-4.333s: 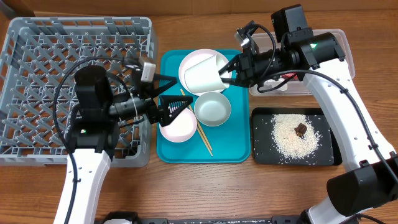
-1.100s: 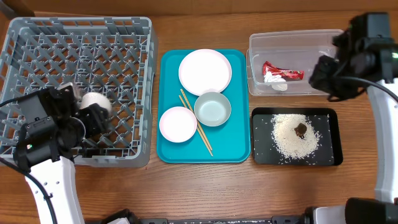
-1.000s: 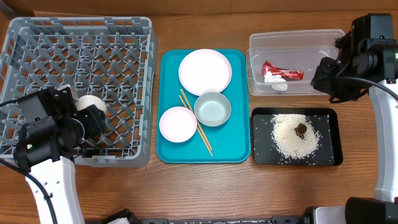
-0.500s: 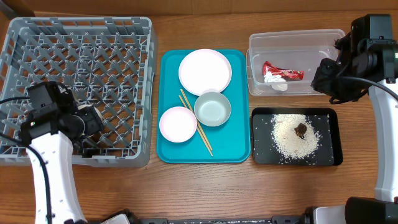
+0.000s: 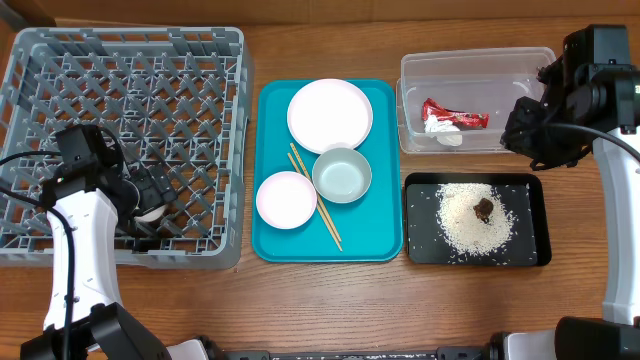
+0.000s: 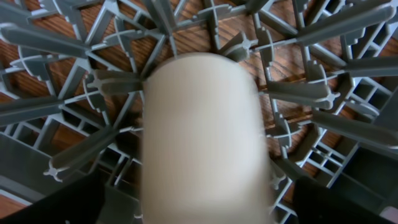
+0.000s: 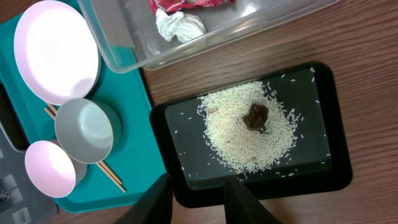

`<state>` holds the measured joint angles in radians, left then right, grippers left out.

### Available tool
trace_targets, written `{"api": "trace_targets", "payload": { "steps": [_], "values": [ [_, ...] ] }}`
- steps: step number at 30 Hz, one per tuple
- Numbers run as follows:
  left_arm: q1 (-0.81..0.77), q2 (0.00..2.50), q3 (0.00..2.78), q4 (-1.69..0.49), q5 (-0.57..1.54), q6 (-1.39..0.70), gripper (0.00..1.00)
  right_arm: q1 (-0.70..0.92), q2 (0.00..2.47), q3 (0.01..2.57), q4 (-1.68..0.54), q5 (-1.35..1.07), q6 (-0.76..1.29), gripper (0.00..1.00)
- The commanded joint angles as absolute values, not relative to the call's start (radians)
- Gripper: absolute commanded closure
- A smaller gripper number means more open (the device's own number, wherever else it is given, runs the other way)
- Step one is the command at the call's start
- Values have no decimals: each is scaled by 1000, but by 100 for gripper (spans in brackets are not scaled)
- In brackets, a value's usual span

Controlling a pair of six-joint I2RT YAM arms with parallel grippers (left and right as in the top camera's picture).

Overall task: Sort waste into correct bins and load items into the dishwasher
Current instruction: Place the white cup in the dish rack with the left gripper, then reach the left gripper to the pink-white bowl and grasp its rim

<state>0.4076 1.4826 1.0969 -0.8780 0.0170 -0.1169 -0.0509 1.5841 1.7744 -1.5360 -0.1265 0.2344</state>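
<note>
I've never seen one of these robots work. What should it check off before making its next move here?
1. Small white cup inside the dish rack: ok, it sits among the pegs.
2. Left claw clear of the cup: ok, its fingers stand apart on both sides.
3. Right claw open and empty: ok.
4. Wrapper in the clear tub: ok.
5. Rice in the black tray: ok.
6. Plate, grey-green bowl, pink bowl and chopsticks loaded: not ok, all lie on the teal tray.
</note>
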Motion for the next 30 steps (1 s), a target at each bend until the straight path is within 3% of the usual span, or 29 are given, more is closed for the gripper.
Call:
{"api": "trace_targets", "payload": {
  "steps": [1,10,19,25,30],
  "values": [
    [412,1483,1163,-885,92,-128,0,-52,1582,1781,-1533,-120,227,71],
    [369,1430,1350,-915,394,-128,0,-52,1582,1781,-1541,-120,227,70],
    [69,1401,1357,-971,365,-81,0,-52,1582,1781,-1559,-120,227,69],
    [-157,1459,1357,-1049,200,-82,0,-52,1582,1781,-1570,-120,227,69],
    [-327,1547,1356,-1058,116,-81,0,-52,1582,1781,-1561,-120,227,63]
  ]
}}
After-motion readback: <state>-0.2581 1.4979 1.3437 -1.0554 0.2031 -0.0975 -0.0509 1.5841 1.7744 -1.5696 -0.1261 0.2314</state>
